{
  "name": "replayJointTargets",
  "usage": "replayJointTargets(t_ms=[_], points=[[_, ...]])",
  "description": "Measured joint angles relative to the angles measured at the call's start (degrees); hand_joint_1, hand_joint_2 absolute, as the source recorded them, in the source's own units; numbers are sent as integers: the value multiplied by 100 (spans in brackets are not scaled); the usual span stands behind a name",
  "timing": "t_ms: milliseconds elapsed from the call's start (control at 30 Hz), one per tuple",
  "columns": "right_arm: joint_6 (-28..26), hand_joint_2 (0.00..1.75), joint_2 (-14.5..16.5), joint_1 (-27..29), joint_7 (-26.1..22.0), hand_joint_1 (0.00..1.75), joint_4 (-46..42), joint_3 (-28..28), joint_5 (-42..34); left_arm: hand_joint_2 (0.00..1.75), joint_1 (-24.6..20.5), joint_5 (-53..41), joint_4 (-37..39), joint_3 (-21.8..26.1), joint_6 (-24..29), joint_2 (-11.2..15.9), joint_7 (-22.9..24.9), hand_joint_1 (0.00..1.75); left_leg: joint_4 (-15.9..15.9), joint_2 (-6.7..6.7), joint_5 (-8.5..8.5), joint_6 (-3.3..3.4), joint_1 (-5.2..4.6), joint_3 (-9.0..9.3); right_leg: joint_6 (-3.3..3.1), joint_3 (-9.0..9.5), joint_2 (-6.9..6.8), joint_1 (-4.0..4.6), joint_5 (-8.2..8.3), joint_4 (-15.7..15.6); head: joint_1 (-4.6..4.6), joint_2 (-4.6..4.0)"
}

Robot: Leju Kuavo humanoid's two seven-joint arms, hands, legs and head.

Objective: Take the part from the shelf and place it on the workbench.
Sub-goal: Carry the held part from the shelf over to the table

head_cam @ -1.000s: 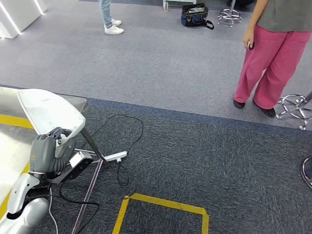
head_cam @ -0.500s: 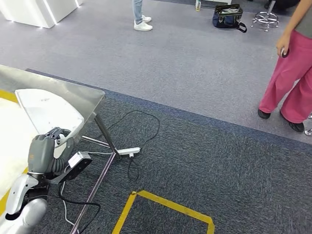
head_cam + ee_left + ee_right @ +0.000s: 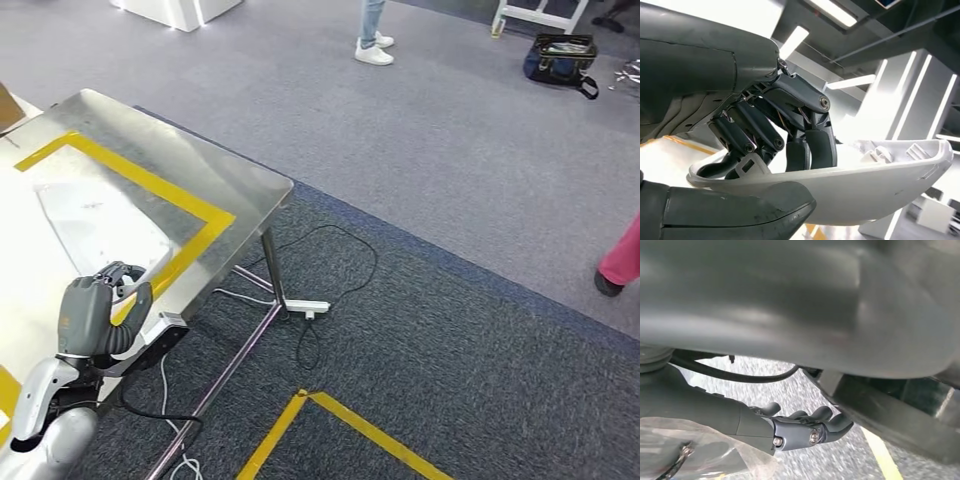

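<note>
- My left robot hand grips the white part by its edge, over the steel worktop.
- My right robot hand holds nothing, its fingers loosely curled.

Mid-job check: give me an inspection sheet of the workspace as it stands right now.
Surface: steel workbench marked with a yellow tape rectangle; bright glare on its near part.
Job's things: white part held over the workbench by the left hand, thumb under it and fingers on top; not yet set down.
Clutter: corner of a brown box seen on the bench at the left edge.
Hands: left hand grips the part; right hand hangs above the carpet, fingers loosely extended, holding nothing.
Cables: black cable and white power strip on the floor beside the bench leg.
Surroundings: grey carpet, yellow floor tape, dark bag, people's legs at the far edge.
</note>
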Motion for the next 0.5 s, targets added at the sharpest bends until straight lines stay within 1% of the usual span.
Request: replayJointTargets(t_ms=[33,67,100,133,167,200,233,267,300,333,367,400,433,467,500], points=[[0,0,1,-4,2,0,2,10,0,175,0,8,0,5,1,2,-2,175,13,-74,-1,-26,6,-22,-19,127,143,-15,72,-261,-3,0],[0,0,3,-14,3,0,3,24,1,175,4,14,0,11,1,4,-6,175,21,-145,4,-56,16,-51,-37,195,244,-25,67,-388,-5,0],[0,0,4,-24,5,0,5,39,1,175,13,22,0,20,1,9,-11,175,27,-217,13,-89,25,-81,-54,228,252,-25,44,-431,-8,0],[1,0,13,-35,8,0,6,54,1,175,26,28,0,31,1,21,-17,175,21,-288,21,-120,37,-97,-76,257,182,-27,35,-452,-6,0],[1,0,20,-41,12,0,9,66,0,175,40,33,-1,45,2,33,-22,175,46,-253,3,-152,30,-109,-101,286,110,-37,35,-481,-13,0],[2,0,28,-40,17,0,13,77,-2,175,43,36,-1,62,3,50,-26,175,139,-136,-58,-186,20,-149,-130,323,25,-50,32,-509,-33,0],[3,0,37,-35,20,0,17,87,-3,175,36,37,-1,80,4,66,-31,175,342,32,-172,-224,14,-243,-160,360,-66,-65,24,-534,-55,0],[4,0,38,-30,22,0,25,101,-9,175,30,37,1,94,5,72,-41,175,653,235,-329,-263,21,-397,-185,391,-156,-64,8,-545,-76,0],[7,0,39,-26,20,0,34,116,-20,175,24,37,4,104,4,78,-56,175,1028,351,-490,-298,42,-593,-202,412,-246,-63,-13,-547,-92,0],[11,0,39,-25,16,0,46,133,-34,175,25,37,10,109,3,78,-72,175,1370,407,-602,-326,69,-780,-208,428,-334,-62,-33,-547,-93,0],[16,0,40,-28,11,0,61,149,-53,175,31,37,19,111,1,78,-88,175,1568,432,-617,-348,95,-898,-207,447,-418,-62,-55,-546,-95,0],[22,0,41,-30,2,0,75,162,-76,175,34,36,26,116,0,79,-101,175,1560,451,-518,-364,118,-911,-200,474,-500,-63,-80,-546,-96,0],[27,0,45,-32,-8,0,89,175,-99,175,35,34,32,123,0,79,-110,175,1331,488,-323,-372,134,-810,-188,512,-577,-65,-109,-546,-95,0],[30,0,49,-32,-17,0,99,187,-125,175,33,31,34,131,-1,80,-118,175,959,578,-89,-372,142,-631,-166,557,-647,-65,-143,-546,-96,0],[31,0,51,-34,-26,0,109,203,-152,175,27,25,35,138,-6,80,-123,175,605,715,67,-367,120,-451,-133,584,-709,-53,-180,-548,-97,0]])
